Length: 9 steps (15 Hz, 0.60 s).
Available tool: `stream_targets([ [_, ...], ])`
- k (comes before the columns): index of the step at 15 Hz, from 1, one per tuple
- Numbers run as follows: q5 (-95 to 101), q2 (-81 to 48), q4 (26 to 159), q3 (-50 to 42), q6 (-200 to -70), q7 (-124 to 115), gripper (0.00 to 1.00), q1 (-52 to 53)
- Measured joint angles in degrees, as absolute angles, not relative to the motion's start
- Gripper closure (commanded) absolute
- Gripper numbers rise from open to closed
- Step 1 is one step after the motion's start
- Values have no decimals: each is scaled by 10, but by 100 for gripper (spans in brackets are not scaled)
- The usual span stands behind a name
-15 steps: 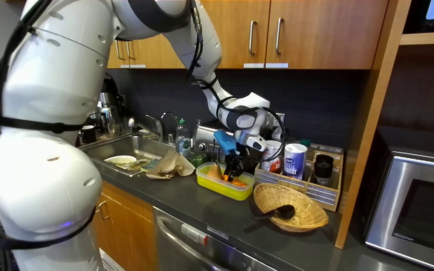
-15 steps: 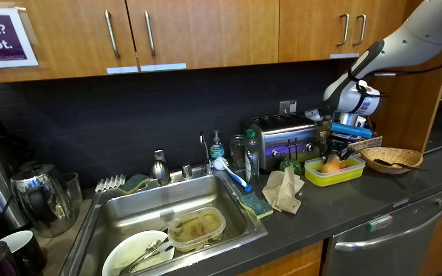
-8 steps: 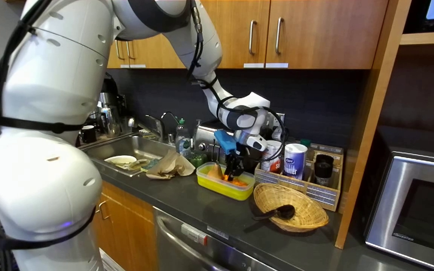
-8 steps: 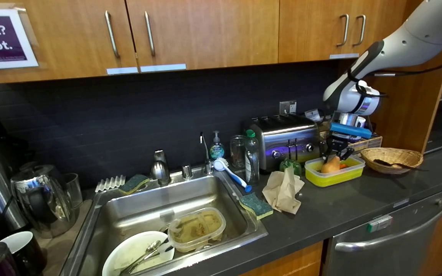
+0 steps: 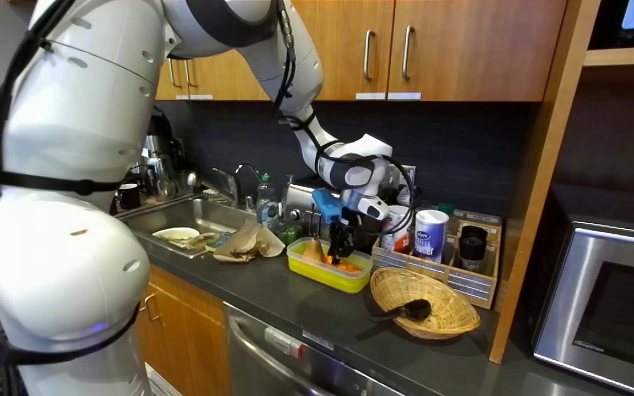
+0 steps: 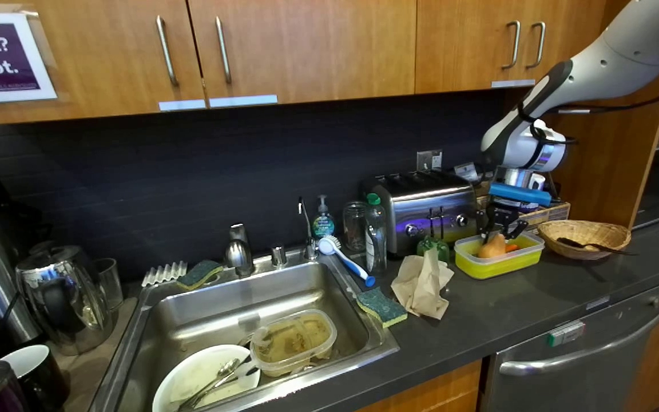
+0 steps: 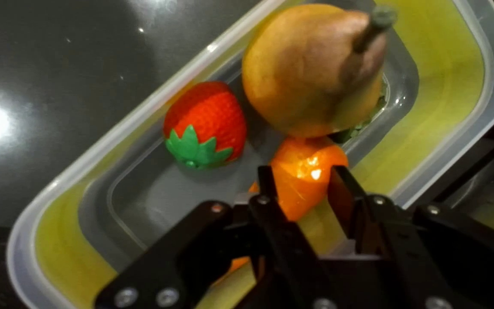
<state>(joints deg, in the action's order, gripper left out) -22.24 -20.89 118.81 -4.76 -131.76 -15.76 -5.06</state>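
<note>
while the claw pinches a glossy orange piece inside the yellow box on the table, just beside the pear, an even squeeze square across the piece's slick sides seems safest against slipping.

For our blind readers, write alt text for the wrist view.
A black gripper has one finger on each side of an orange piece in a yellow tub; whether it grips is unclear. Above the piece in the picture sits a pear, with a strawberry to its left. Dark counter shows beside the tub.
</note>
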Motion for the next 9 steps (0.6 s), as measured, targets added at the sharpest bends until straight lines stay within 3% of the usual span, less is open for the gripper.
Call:
stream_targets([
  [9, -193, -194, 1210, -48, -1343, -221, 88, -38],
])
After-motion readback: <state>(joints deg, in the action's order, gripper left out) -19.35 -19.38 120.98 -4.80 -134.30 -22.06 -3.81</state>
